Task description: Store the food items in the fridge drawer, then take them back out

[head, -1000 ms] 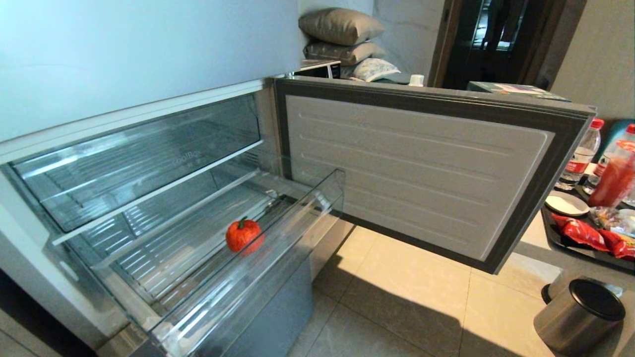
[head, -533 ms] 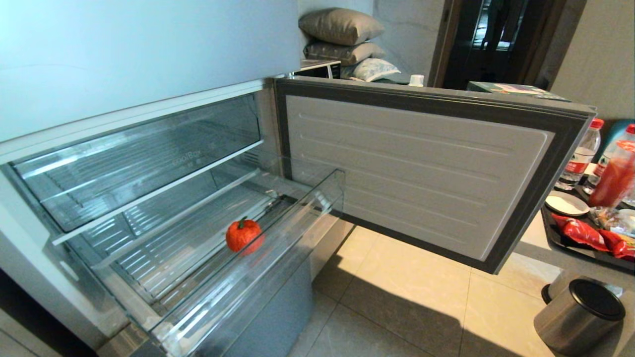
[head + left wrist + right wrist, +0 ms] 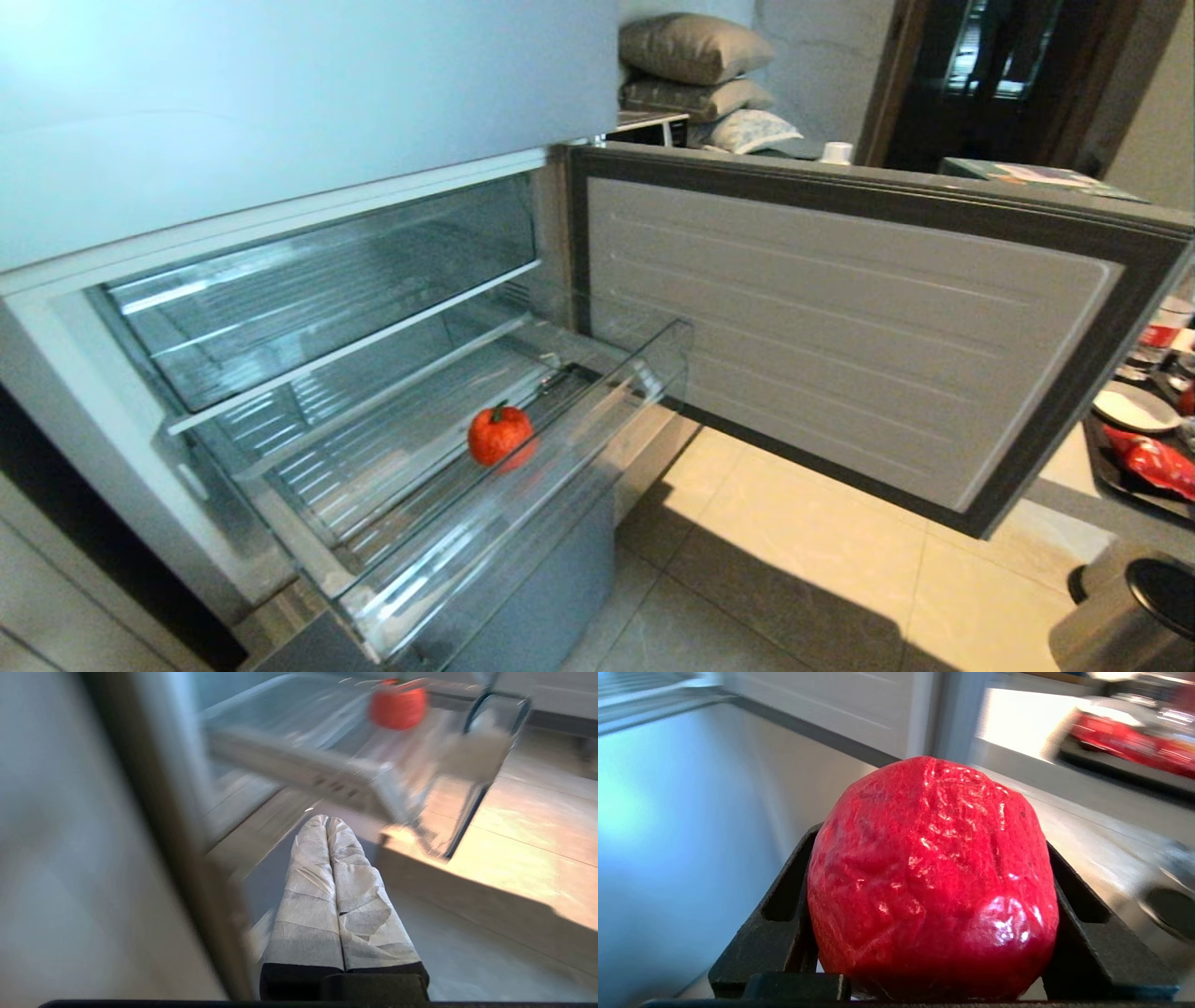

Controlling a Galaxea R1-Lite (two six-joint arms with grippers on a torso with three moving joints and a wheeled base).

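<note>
In front of the robot, the fridge door (image 3: 840, 327) stands swung fully open to the right, giving clear access to the compartment. Below the taller clear drawer (image 3: 317, 289), the fridge drawer (image 3: 523, 523) is pulled out w/ its front over the tiled floor (image 3: 794, 569), presumably so items drop in from above. The orange-red fruit (image 3: 500, 434) rests inside it, near the front wall. The red fruit (image 3: 931, 882) sits clamped between the right hand (image 3: 931, 933) fingers, outside the drawer, not visible in the head view; judged: 2nd item awaiting storage. The left hand (image 3: 329, 823) hangs low beside the fridge body, fingers pressed together, holding nothing. To the far right, a desk (image 3: 1055, 495) carries a tray w/ snacks.
</note>
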